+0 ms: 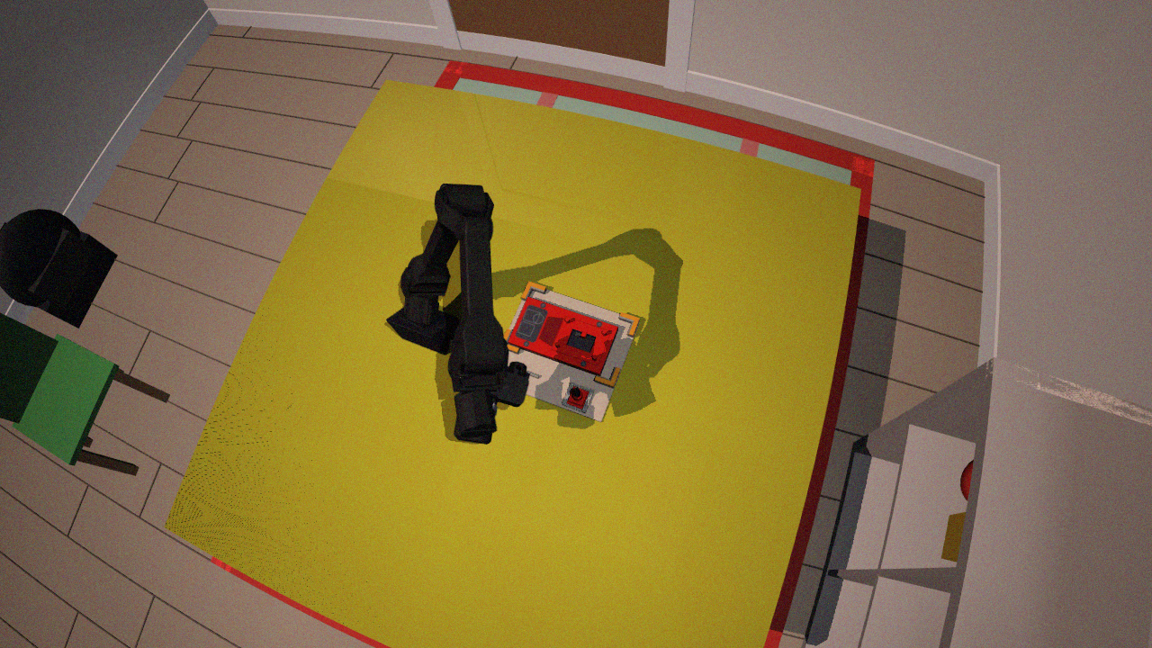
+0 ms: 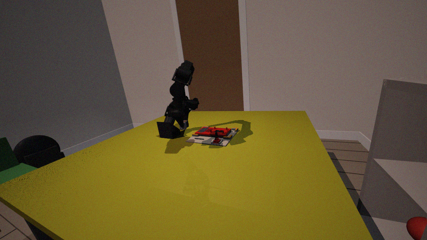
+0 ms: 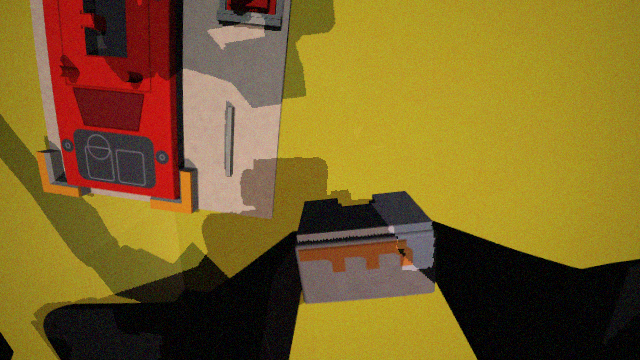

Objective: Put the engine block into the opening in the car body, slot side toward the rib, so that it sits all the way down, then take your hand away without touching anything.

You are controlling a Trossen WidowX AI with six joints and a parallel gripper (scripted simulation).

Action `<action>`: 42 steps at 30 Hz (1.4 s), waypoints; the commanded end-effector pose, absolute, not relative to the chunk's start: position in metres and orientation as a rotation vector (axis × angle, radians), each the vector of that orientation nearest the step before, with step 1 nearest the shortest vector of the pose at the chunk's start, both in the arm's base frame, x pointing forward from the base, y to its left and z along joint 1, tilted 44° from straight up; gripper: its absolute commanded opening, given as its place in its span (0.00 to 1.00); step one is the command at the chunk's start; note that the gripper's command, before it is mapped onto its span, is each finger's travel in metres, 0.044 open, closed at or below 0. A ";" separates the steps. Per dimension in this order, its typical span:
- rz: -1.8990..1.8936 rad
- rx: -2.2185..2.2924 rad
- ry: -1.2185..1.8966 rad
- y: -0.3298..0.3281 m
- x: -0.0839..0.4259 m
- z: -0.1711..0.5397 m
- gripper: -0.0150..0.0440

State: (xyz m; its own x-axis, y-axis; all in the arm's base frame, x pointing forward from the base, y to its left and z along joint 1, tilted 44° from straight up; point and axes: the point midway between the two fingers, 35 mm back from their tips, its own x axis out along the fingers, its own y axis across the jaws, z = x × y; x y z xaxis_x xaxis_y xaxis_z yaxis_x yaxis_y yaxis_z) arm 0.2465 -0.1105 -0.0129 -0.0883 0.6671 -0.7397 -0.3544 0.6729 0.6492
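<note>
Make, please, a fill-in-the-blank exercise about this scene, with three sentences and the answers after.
1. The gripper is closed on the engine ____, which has an orange marking.
2. The car body is coloured ____, with a dark opening in it.
3. The table top under the board is coloured ____.

Missing words: block; red; yellow.

You seem to be in a room of a home, judging by the plank floor (image 1: 233, 181) and the brown door (image 1: 563, 28) (image 2: 210, 53) in its pale frame. Your yellow table (image 1: 644, 499) (image 2: 184, 191) shares it with a green chair (image 1: 68, 402) (image 2: 17, 171).
</note>
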 end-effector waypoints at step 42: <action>1.406 -0.389 0.908 -0.089 0.244 -0.036 0.25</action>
